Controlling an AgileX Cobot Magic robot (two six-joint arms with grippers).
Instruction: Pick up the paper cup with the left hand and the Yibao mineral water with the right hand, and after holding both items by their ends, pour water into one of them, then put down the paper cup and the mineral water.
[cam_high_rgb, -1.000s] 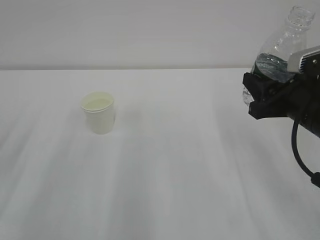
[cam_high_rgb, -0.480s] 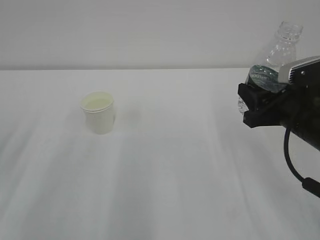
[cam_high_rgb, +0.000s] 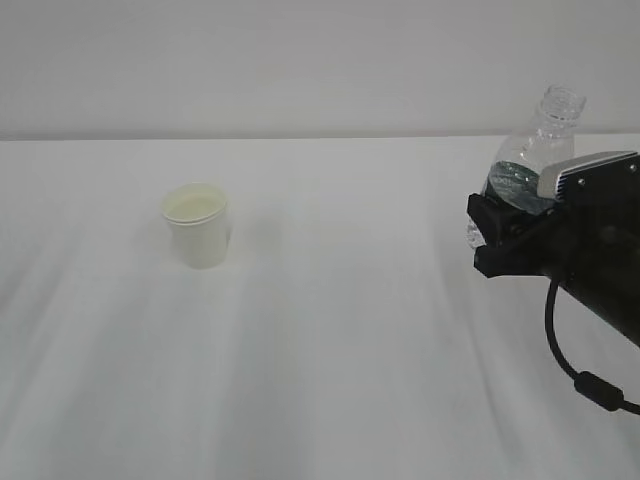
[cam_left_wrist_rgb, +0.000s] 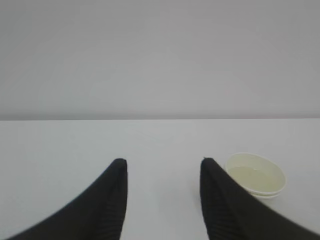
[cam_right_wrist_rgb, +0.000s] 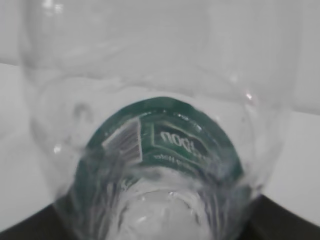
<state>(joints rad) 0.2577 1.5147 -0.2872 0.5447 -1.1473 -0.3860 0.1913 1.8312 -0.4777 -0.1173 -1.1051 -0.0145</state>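
Filling the right wrist view almost entirely, the Yibao mineral water (cam_right_wrist_rgb: 155, 145) is seen from close up, its dark green label curved around the clear ribbed plastic, with dark parts of the gripper visible at the lower corners. In the exterior view the bottle (cam_high_rgb: 530, 165) is gripped by the fingers of the right hand (cam_high_rgb: 497, 238) at the right side of the scene, clenched around its lower part. The bottle is tilted, its capless neck pointing up and toward the right, and it is held above the white table (cam_high_rgb: 330, 380). A grey block is seen on top of the black gripper body, and a black cable hangs below it.

In the left wrist view, the two black fingers (cam_left_wrist_rgb: 112, 200) of the left hand (cam_left_wrist_rgb: 162, 167) are spread apart with nothing between them, only bare table being seen in the gap. Just beyond the tip of the finger on the right of that view, the paper cup (cam_left_wrist_rgb: 256, 175) is seen standing upright on the table, its pale cream inside visible. In the exterior view the cup (cam_high_rgb: 198, 225) stands alone left of centre, well apart from the bottle. A plain pale wall (cam_high_rgb: 300, 60) closes the scene behind the table.
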